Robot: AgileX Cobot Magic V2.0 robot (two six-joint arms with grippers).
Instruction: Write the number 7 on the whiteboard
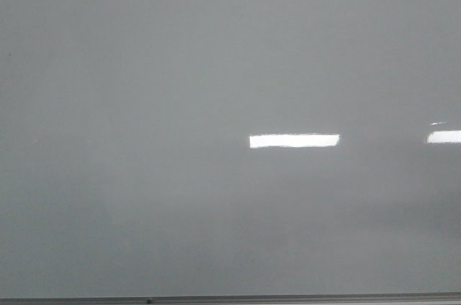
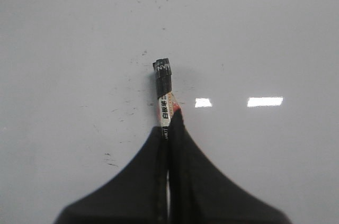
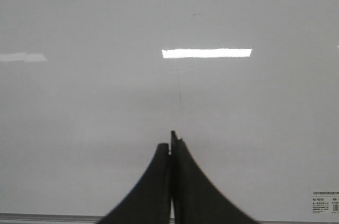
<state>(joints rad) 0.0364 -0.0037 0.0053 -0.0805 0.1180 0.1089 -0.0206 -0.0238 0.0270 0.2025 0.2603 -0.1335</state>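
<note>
Whiteboard (image 1: 144, 103) blank, no 7 yet; left gripper (image 2: 168, 128) closed empty, marker (image 2: 164, 83) on board ahead of it, right gripper (image 3: 170, 147) closed empty; next open left gripper to take marker

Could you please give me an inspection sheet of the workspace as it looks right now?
Surface: whiteboard fills the front view, glossy, with bright light reflections; grey frame edge along the bottom.
Job's things: no 7 written in the front view; marker on the board in front of the left gripper.
Clutter: small dark specks on the board around the marker; a printed label in one corner.
Grippers: left shut, holding nothing; right gripper shut, holding nothing.
Cables: nothing seen.
Surroundings: nothing seen beyond the board.
</note>
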